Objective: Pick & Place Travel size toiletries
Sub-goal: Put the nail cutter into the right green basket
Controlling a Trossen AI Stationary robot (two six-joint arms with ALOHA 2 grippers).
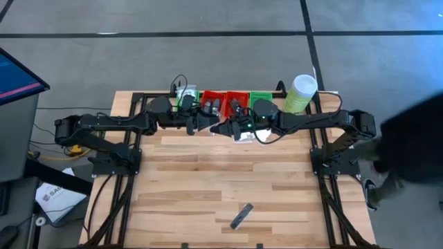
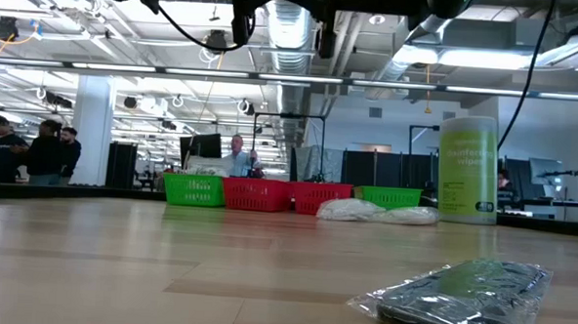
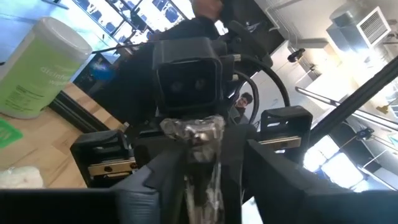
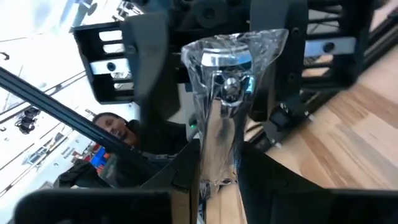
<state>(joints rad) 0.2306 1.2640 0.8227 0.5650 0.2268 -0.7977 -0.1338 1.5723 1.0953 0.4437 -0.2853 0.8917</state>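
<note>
Both grippers meet above the table [image 1: 208, 180], just in front of the red trays [image 1: 225, 99]. The left gripper [image 3: 199, 186] is letting go of a silvery wrapped tube [image 3: 196, 134]. The right gripper [image 4: 217, 180] is clamped on the same wrapped tube [image 4: 227, 81]. A dark bar [image 1: 241, 216] lies well apart from the trays, near the opposite table edge.

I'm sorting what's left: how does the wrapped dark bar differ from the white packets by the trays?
The dark bar is flat, dark grey and in clear wrap; the white packets are pale and puffy. The bar lies alone, far from the trays; the packets lie as a pair near them. Both rest on the table.
</note>
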